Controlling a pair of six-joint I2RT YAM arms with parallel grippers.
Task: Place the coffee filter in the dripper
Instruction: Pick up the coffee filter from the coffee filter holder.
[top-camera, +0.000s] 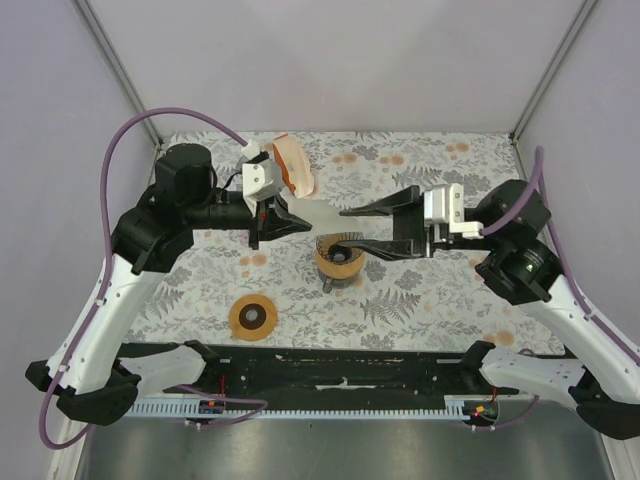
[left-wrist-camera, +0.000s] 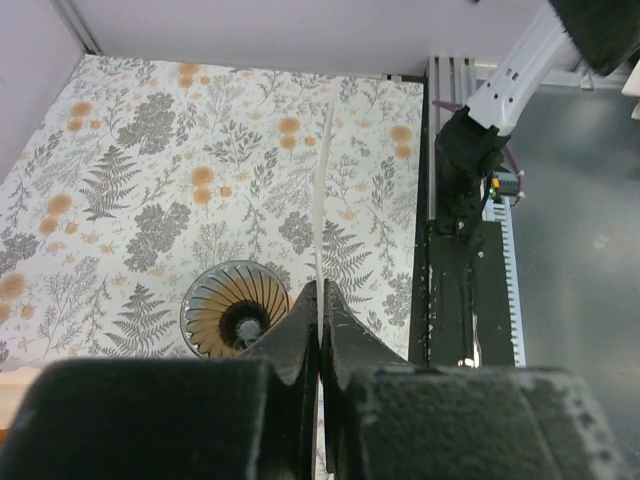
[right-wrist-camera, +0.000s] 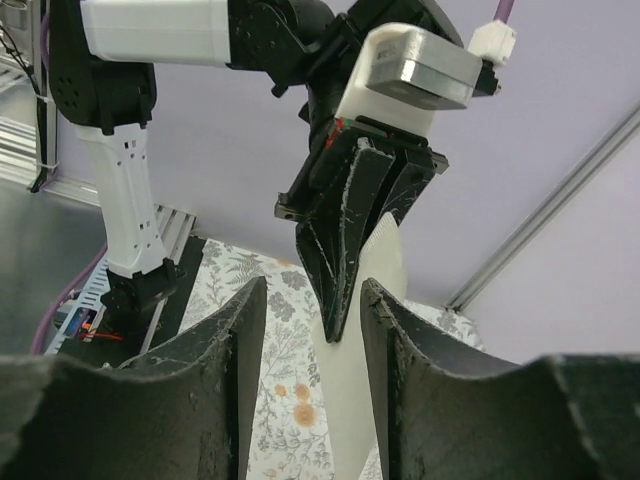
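Progress partial: our left gripper (top-camera: 300, 222) pinches the flat white paper coffee filter (top-camera: 320, 213), raised just beside the amber ribbed cone dripper (top-camera: 338, 258); right gripper (top-camera: 340, 230) spread near the dripper. We judge seating undone.

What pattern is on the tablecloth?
The cloth shows grey ferns and orange flowers; clearest in left wrist view.
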